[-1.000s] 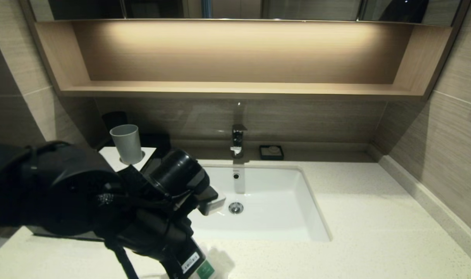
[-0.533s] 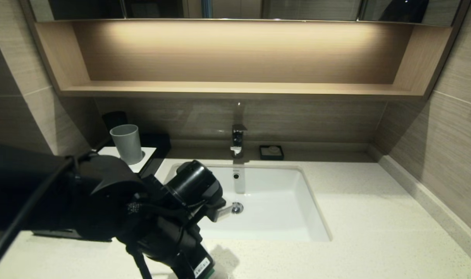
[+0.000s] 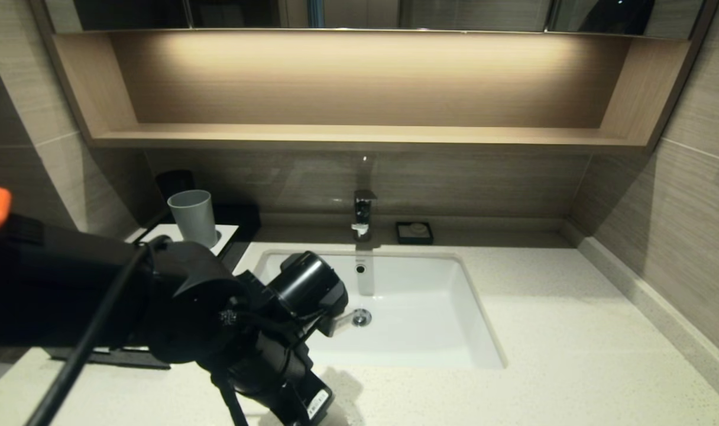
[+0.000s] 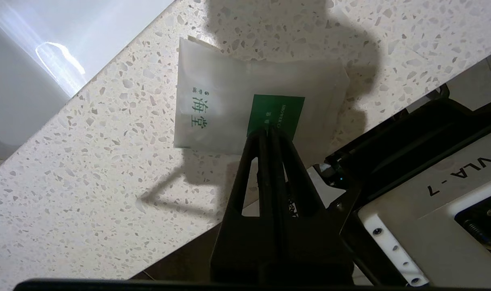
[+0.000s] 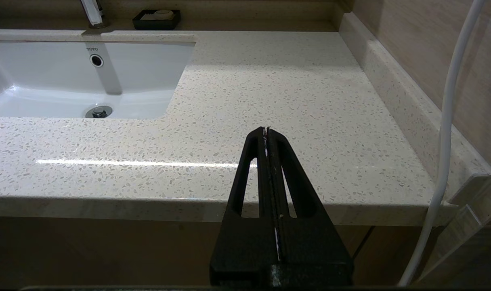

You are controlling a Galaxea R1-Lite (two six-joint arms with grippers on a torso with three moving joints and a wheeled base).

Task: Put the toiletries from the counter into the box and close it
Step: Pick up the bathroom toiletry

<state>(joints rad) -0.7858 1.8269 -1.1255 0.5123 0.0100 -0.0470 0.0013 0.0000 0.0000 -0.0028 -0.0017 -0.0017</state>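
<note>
The sachet [image 4: 229,109], translucent with a green square label, lies flat on the speckled counter [image 4: 88,194] close to its front edge. My left gripper [image 4: 268,130] is shut, with its tips over the edge of the green label. In the head view my left arm [image 3: 247,331] covers the sachet. The black box [image 3: 164,232] with the white top stands at the back left, mostly behind that arm. The two sticks are hidden. My right gripper [image 5: 266,130] is shut and empty, in front of the counter's right part.
A grey cup [image 3: 193,218] stands on the box. The white sink [image 3: 407,313] is inset mid-counter, with a tap [image 3: 362,213] and a black soap dish [image 3: 414,232] behind it. The counter meets a wall ledge [image 5: 395,93] on the right. My own base [image 4: 431,210] is below the counter edge.
My left arm has come down a little toward the counter. The sachet, visible at the bottom of the head view one second ago, is now covered by the wrist.
</note>
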